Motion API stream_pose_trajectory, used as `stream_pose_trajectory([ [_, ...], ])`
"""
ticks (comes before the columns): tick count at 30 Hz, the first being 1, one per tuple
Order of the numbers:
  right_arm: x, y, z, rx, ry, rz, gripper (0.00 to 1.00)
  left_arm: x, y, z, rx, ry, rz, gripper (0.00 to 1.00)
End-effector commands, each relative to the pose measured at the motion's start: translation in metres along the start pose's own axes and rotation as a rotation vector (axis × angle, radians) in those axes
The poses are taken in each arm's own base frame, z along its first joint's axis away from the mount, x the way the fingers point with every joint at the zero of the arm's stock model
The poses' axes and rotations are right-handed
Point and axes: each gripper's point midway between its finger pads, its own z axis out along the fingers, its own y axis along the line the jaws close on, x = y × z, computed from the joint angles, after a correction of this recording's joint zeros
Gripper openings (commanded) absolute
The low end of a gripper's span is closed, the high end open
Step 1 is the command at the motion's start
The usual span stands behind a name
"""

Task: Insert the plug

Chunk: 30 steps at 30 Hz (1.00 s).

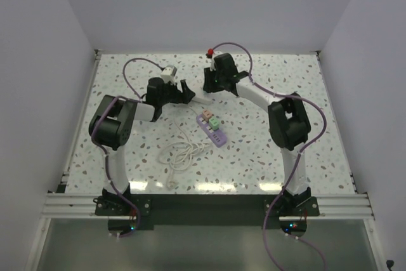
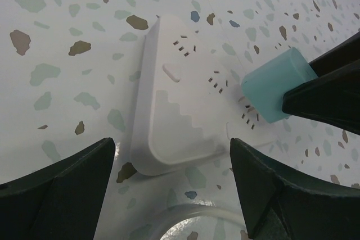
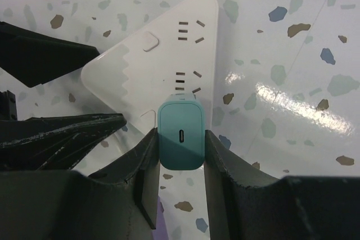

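1. I am working on the insertion step itself. The right jaws are squeezing the teal charger plug [image 3: 180,130] by its two flat sides, closed snugly on it.
2. The plug is hanging over one of the socket groups on the white power strip [image 3: 149,66], which is lying flat on the table [image 3: 292,32]. In the left wrist view the plug [image 2: 278,85] is looking tilted against the strip's face. I cannot tell whether its prongs are entering the slots.
3. The left jaws are standing wide open and gripping nothing. They are straddling the strip's rounded near end [image 2: 174,150], apparently without touching it.
4. As I judge it, the next move is calling for squaring the plug to the strip, lining the prongs up with the slots and pressing straight down. Closing the left jaws on the strip would be bracing it against sliding.
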Motion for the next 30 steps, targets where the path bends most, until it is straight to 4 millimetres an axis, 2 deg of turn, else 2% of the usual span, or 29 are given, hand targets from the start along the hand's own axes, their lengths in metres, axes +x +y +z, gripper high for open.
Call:
stream_pose_trajectory([
  [1,-0.011,-0.002,-0.005,0.031,-0.013,0.021,0.00,-0.027,-0.006,0.007,0.040,-0.076,0.016,0.88],
  [9,-0.005,-0.004,-0.010,0.053,0.009,0.048,0.00,-0.024,-0.006,0.007,0.040,-0.072,0.012,0.84],
  [12,-0.004,-0.004,-0.009,0.052,0.007,0.055,0.00,-0.024,-0.005,0.008,0.042,-0.073,0.011,0.80],
  [30,-0.004,0.015,-0.002,0.032,-0.001,0.077,0.00,-0.025,-0.008,0.006,0.053,-0.077,0.007,0.73],
])
